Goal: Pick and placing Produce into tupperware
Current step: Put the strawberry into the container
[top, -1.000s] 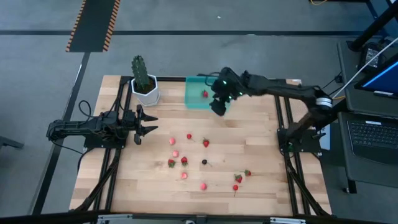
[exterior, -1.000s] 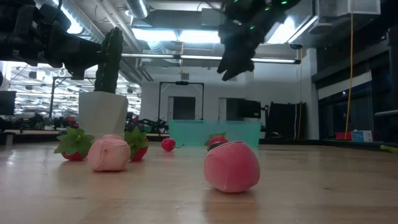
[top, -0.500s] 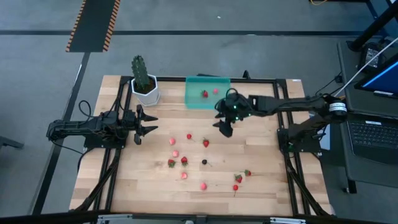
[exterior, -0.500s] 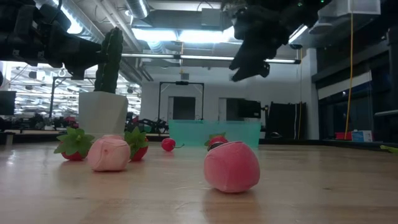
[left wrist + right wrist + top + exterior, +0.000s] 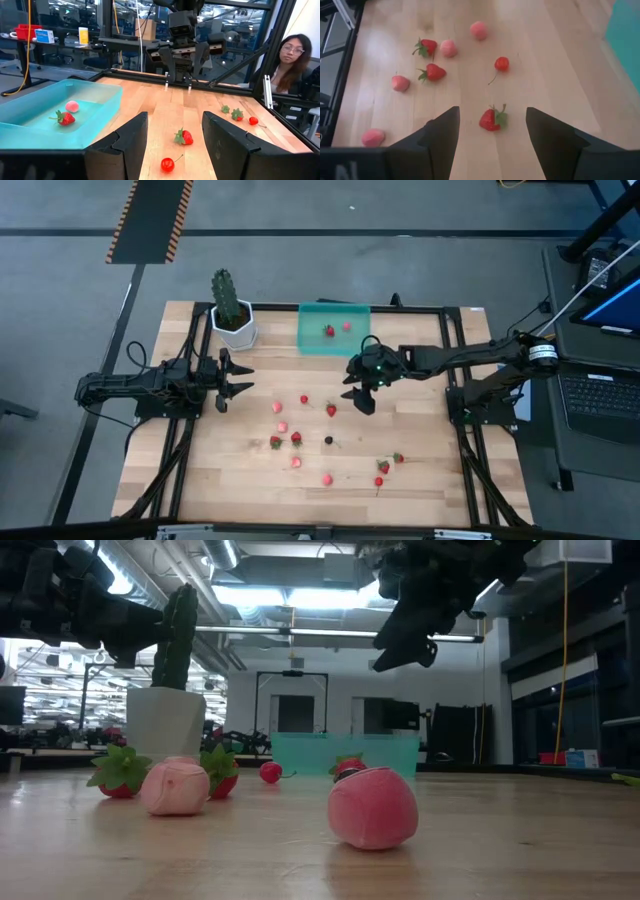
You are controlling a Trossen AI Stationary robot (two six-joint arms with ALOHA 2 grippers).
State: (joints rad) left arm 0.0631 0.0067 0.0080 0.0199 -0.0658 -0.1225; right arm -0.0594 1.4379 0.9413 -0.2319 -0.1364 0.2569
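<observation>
The right end effector, fingers apart and empty, has swung from above the tupperware down over the desk, above a strawberry. The tupperware holds two pieces; remaining produce lies scattered on the desk. The left end effector waits unmoved, fingers apart.

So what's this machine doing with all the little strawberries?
It is moving toy produce from the wooden table into the teal tupperware, which already holds two pieces. The right gripper is open and empty, hovering above a red strawberry near the middle of the table, likely its next pick. The left gripper waits open at the table's left side, beside the potted cactus. About a dozen pieces are still scattered on the table.
</observation>
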